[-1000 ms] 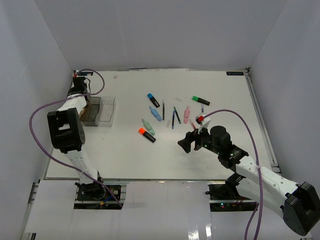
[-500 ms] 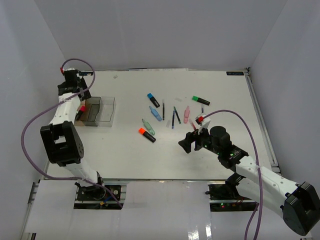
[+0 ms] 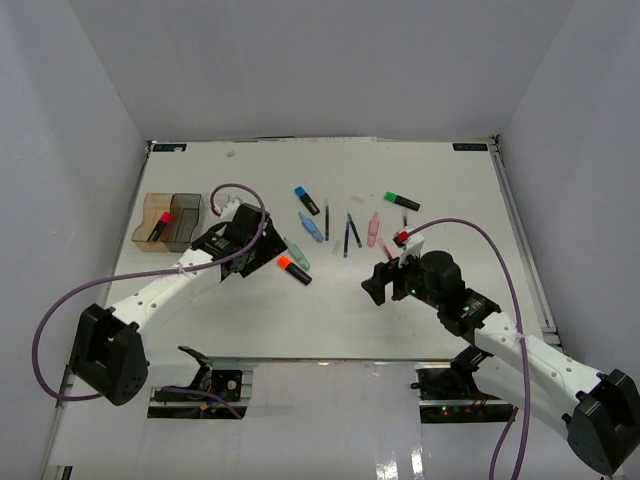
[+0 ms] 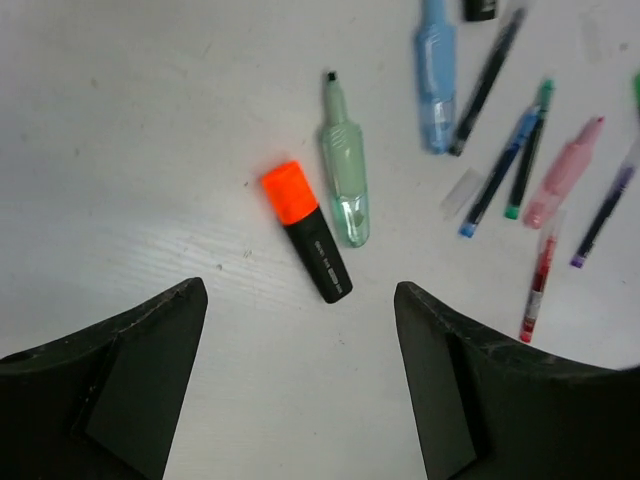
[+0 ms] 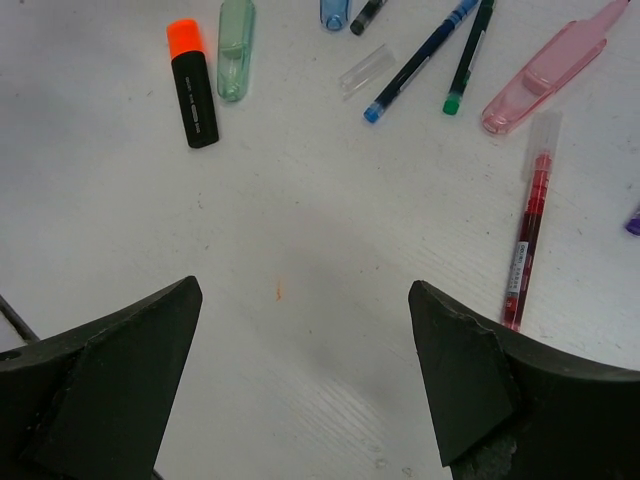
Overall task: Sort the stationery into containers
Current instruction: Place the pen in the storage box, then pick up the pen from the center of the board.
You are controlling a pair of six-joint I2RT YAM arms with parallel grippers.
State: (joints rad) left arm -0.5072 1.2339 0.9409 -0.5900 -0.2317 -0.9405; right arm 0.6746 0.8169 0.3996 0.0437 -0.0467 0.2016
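Observation:
The stationery lies scattered mid-table. An orange-capped highlighter (image 3: 293, 269) (image 4: 307, 232) (image 5: 192, 97) lies beside a pale green tapered piece (image 3: 296, 252) (image 4: 345, 175). Farther off are a blue tapered piece (image 3: 311, 226), a blue-capped highlighter (image 3: 306, 199), thin pens (image 3: 350, 235), a pink tapered piece (image 3: 373, 229) and a green-capped highlighter (image 3: 401, 201). The containers (image 3: 183, 222) stand at the left; a pink-capped highlighter (image 3: 158, 228) lies in the amber one. My left gripper (image 3: 262, 256) (image 4: 300, 300) is open and empty, just short of the orange-capped highlighter. My right gripper (image 3: 373, 285) (image 5: 300, 290) is open over bare table.
A red pen (image 5: 527, 240) lies just outside my right gripper's right finger, and a clear pen cap (image 5: 366, 70) rests near the blue and green pens (image 5: 420, 60). White walls enclose the table. My left arm's purple cable (image 3: 235, 190) loops beside the containers.
My left arm has swung from the containers out to the middle of the table, and its jaws have opened. The pink-capped highlighter now lies in the amber container. The right arm has barely moved.

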